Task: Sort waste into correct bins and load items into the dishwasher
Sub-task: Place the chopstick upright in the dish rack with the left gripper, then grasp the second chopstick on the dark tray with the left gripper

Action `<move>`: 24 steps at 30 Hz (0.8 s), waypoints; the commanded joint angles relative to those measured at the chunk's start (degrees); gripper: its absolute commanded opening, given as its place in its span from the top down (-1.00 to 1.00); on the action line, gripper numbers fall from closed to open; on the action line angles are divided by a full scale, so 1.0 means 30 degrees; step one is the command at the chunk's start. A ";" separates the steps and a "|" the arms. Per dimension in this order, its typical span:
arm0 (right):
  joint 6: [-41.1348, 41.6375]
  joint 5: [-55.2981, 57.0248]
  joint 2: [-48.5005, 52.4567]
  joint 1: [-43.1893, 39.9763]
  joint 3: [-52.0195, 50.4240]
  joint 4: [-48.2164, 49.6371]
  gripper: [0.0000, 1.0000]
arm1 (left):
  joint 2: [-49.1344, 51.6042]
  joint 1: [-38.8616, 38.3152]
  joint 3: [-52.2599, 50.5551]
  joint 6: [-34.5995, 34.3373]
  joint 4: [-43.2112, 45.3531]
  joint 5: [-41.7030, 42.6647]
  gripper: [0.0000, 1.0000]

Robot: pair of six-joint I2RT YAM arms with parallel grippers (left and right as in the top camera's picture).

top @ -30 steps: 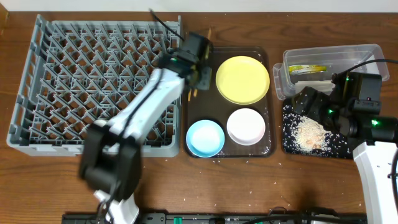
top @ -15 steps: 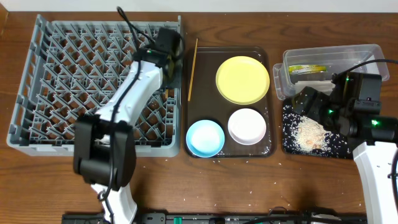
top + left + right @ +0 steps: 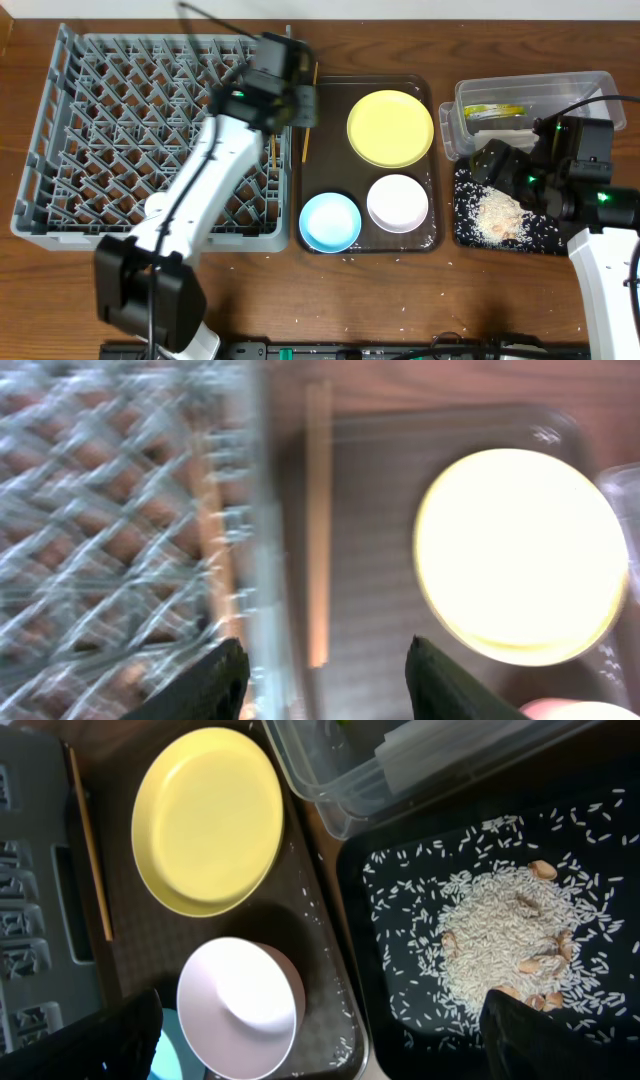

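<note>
Jaws of the left arm (image 3: 215, 170) are half open, holding nothing, above the chopstick (image 3: 318, 520) lying just outside the dish rack (image 3: 60, 130), parallel to its right wall, nearer this arm.

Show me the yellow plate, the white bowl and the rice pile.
yellow plate (image 3: 390, 128), overhead view, its centre.
white bowl (image 3: 396, 203), overhead view, its centre.
rice pile (image 3: 500, 935), right wrist view, heap's middle.

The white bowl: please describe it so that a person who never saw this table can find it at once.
Find the dark brown serving tray, right of the grey rack. In the overhead view the white bowl sits in its lower right corner, under the yellow plate. Unlike the light blue bowl beside it, it is white.
</note>
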 commanded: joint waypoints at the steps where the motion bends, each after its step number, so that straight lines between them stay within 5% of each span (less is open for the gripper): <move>1: 0.0284 -0.0095 0.0000 -0.0138 0.0015 -0.0015 -0.99 | 0.2120 -0.2412 0.0182 0.2543 0.1632 -0.1129 -0.06; 8: 0.0284 -0.0087 0.0000 -0.0138 0.0015 -0.0015 -0.98 | 0.5581 -0.3453 0.0182 0.2259 0.3621 -0.8313 -0.06; 16: 0.0284 -0.0087 0.0000 -0.0138 0.0015 -0.0015 -0.99 | 0.7825 -0.2543 0.0182 0.1129 0.4357 -0.8240 -0.04; 24: 0.0284 -0.0087 0.0000 -0.0138 0.0015 -0.0015 -0.99 | 0.9041 -0.1581 0.0182 0.0729 0.4634 -0.2018 0.04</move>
